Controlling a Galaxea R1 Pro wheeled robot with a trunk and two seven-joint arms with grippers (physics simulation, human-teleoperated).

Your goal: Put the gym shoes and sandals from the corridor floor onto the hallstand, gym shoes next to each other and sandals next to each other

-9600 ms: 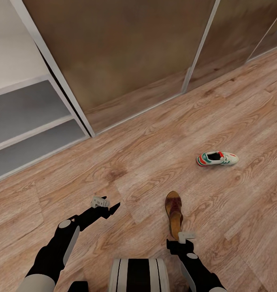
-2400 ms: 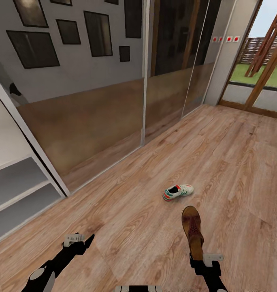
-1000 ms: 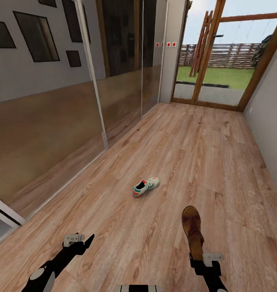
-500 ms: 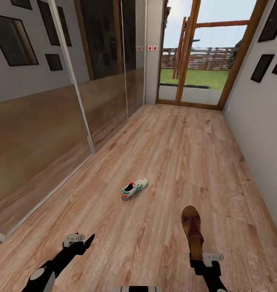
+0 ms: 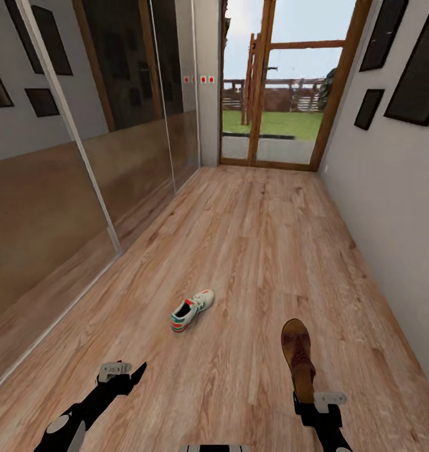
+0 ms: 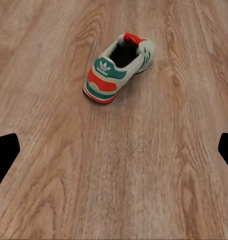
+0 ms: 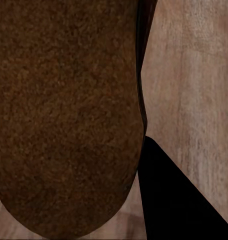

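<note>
Sandal (image 5: 298, 358) juts forward from the right tool (image 5: 310, 402), clamped at its heel above the corridor floor (image 5: 271, 251). A gym shoe (image 5: 191, 310) lies on the floor ahead of the left tool (image 5: 134, 372), whose fingers are apart.

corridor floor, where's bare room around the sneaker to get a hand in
The gym shoe lies alone on the corridor floor. Bare planks border it all round: toward the mirrored doors, toward the glass door, and toward the open left gripper. The tighter side is toward the right gripper, whose jaws hold a sandal.
</note>
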